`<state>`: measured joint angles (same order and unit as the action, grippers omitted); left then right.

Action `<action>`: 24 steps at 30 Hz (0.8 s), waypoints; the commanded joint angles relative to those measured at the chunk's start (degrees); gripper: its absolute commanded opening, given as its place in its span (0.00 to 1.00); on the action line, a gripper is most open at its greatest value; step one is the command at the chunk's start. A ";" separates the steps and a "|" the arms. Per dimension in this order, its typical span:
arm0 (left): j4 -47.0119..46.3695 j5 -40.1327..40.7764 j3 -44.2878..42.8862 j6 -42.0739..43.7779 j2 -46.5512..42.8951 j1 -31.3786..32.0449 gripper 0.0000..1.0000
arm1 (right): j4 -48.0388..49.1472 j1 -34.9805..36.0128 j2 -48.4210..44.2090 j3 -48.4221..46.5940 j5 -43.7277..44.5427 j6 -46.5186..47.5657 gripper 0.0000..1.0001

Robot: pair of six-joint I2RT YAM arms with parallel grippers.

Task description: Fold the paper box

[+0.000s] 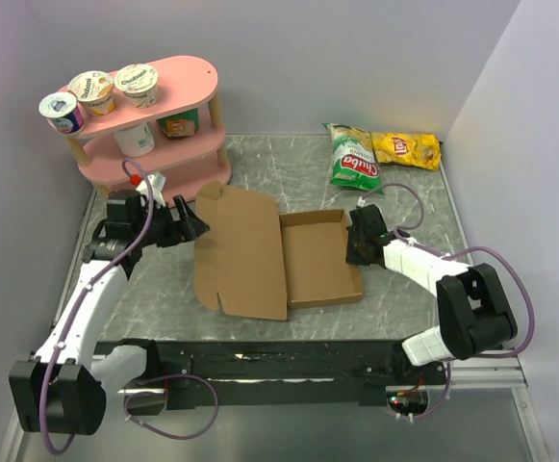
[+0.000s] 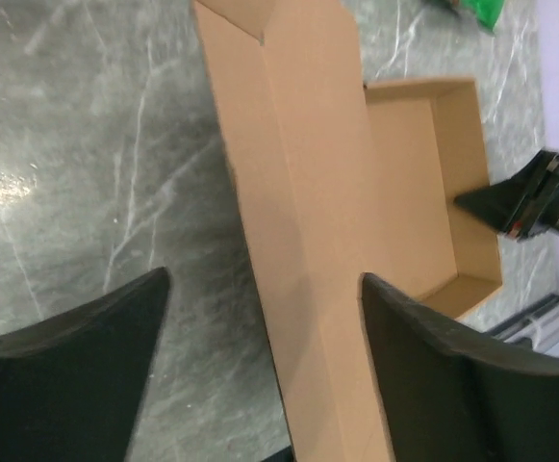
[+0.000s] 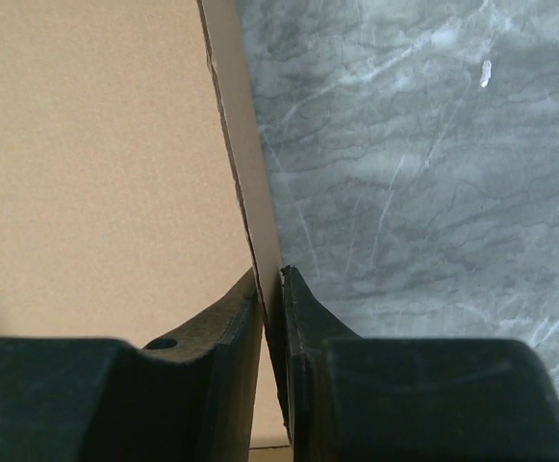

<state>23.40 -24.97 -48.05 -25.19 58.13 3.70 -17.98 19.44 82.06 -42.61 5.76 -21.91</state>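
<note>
The paper box [image 1: 260, 255] is plain brown cardboard in the middle of the table, its tray half formed on the right and its lid panel raised at a slant on the left. My left gripper [image 1: 192, 223] hangs open at the lid's upper left edge; in the left wrist view the lid [image 2: 303, 221] runs between the spread fingers [image 2: 87, 356] without touching them. My right gripper [image 1: 356, 243] is shut on the tray's right wall, and the right wrist view shows that thin wall [image 3: 250, 173] pinched between the two fingers [image 3: 308, 327].
A pink three-tier shelf [image 1: 178, 91] with yogurt cups stands at the back left, close behind my left gripper. A green chip bag [image 1: 353, 156] and a yellow one [image 1: 406, 148] lie at the back right. The table's front rail [image 1: 289, 366] runs along the near edge.
</note>
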 commanded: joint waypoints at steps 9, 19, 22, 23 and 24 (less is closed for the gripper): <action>-5.64 2.91 -3.18 4.35 4.71 7.37 0.38 | 5.58 -0.02 -3.57 3.23 -5.49 -3.31 0.24; -3.89 6.60 -9.77 14.19 8.93 12.02 0.08 | 9.55 0.86 -9.28 8.68 -13.84 -5.60 0.68; -2.75 5.56 -12.67 17.62 9.46 13.26 0.02 | 6.30 0.86 -13.58 6.67 -10.96 -3.50 0.88; -2.48 5.37 -13.46 18.50 9.46 13.52 0.01 | 3.50 0.86 -16.12 5.88 -9.90 -1.75 0.89; -2.31 5.20 -14.95 20.08 9.55 13.96 0.01 | 2.43 0.86 -17.54 4.39 -9.02 -0.86 0.91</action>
<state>21.15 -19.46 -57.43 -12.60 67.96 16.32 -12.10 20.12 71.64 -34.06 -5.85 -25.85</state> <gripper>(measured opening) 0.034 0.871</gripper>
